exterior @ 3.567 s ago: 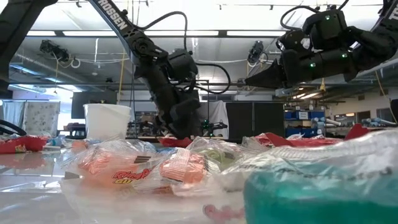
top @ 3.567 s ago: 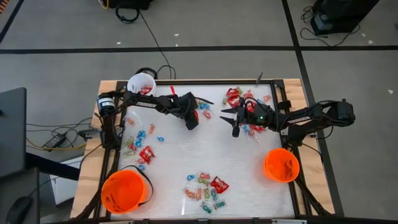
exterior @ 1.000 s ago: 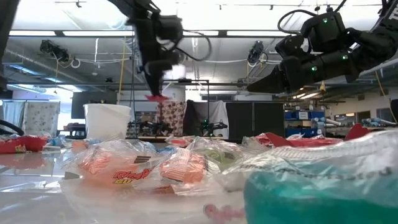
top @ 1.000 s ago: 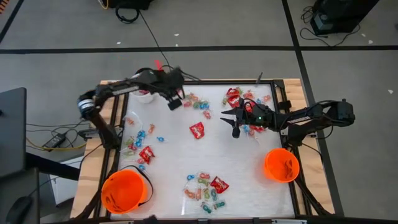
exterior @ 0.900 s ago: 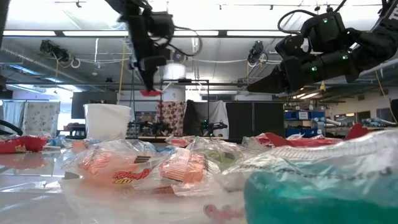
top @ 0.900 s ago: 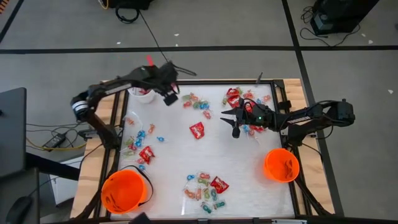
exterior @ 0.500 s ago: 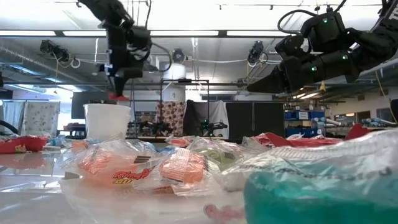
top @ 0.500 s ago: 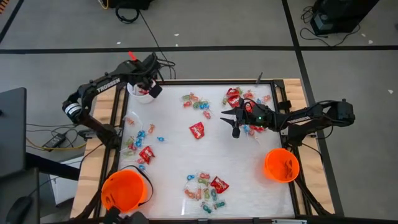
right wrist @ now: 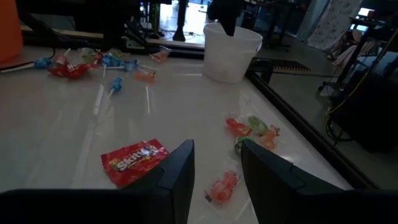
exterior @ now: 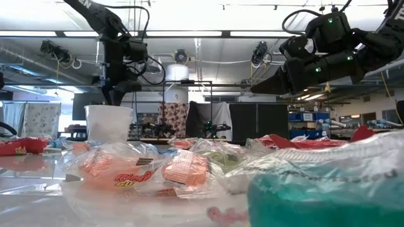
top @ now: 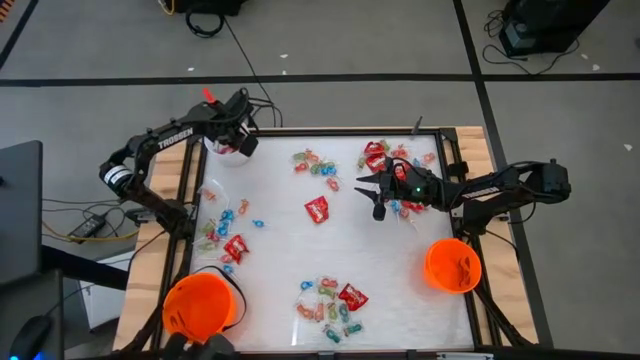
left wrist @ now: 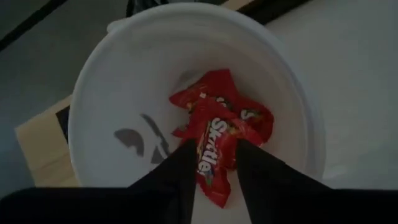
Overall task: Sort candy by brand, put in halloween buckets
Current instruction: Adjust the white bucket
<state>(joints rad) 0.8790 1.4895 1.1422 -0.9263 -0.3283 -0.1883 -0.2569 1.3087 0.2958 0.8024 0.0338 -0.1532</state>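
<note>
Several red Skittles packets (left wrist: 219, 127) lie crumpled in the bottom of the white pail (left wrist: 99, 93), directly below the left gripper (left wrist: 214, 163). Its two dark fingers are parted, with one packet showing in the gap between them; whether the tips touch that packet cannot be told from the left wrist view. In the high view the left gripper (top: 236, 132) hangs over the white pail (top: 222, 147) at the table's far left corner, and in the low view it sits just above the pail's rim (exterior: 108, 108).

The right gripper (top: 366, 187) hovers over the table (top: 280, 240) toward the far right, fingers apart and holding nothing. Just ahead of it a single Skittles packet (top: 317, 209) lies flat on the white surface, seen to the left of the fingers in the right wrist view (right wrist: 134, 157). Beside and behind that gripper is a heap of mixed wrapped candy (top: 385, 157), and a smaller cluster of pastel pieces (top: 314, 164) lies between the two grippers.

Well away from both grippers, lollipops and another red packet (top: 229, 235) are scattered along the left edge, and a further candy pile (top: 330, 300) sits near the front edge. One orange bucket (top: 199, 307) stands at the front left corner, the other orange bucket (top: 452, 265) at the right side.
</note>
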